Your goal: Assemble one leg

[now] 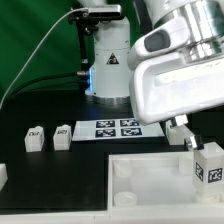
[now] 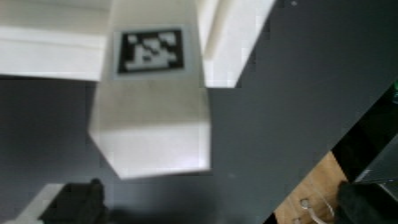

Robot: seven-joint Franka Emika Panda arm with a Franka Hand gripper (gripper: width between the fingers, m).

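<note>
A leg (image 1: 207,164), a white blocky peg with a square marker, stands on the white panel (image 1: 140,188) near its corner at the exterior view's right. My gripper (image 1: 180,131) hangs just above it, toward the exterior view's left. In the wrist view the leg (image 2: 157,110) stretches away from the camera, its marker at the far end against the panel (image 2: 54,45). A dark fingertip (image 2: 71,205) sits to one side of the leg's near end. The gripper (image 2: 222,208) is spread wider than the leg and does not touch it.
Two more legs (image 1: 35,138) (image 1: 62,136) stand on the black table at the exterior view's left, and part of another (image 1: 3,175) shows at the edge. The marker board (image 1: 118,128) lies behind the panel. The robot base (image 1: 108,65) stands at the back.
</note>
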